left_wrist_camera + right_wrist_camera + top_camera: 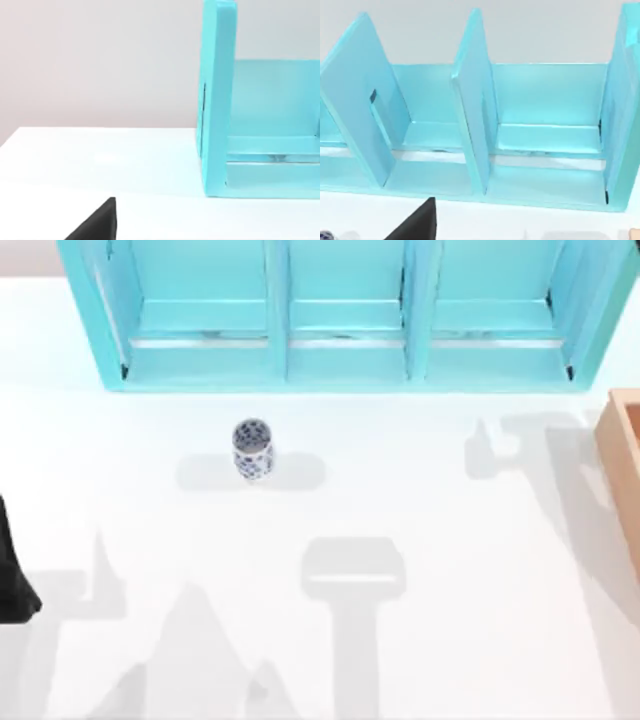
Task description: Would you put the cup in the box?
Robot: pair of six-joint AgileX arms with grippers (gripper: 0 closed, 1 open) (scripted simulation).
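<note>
The cup [253, 448] stands upright on the table [450, 640] before the teal shelf [345, 315], far from the box [622, 455] at right. Likely light, slick, fragile: grip its sides gently. You cannot tell finger state.

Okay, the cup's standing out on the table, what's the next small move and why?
Probably bring the left arm over toward the cup. The cup stands upright and alone, left of the table's middle, in front of the teal shelf, while the box sits at the right edge.
</note>
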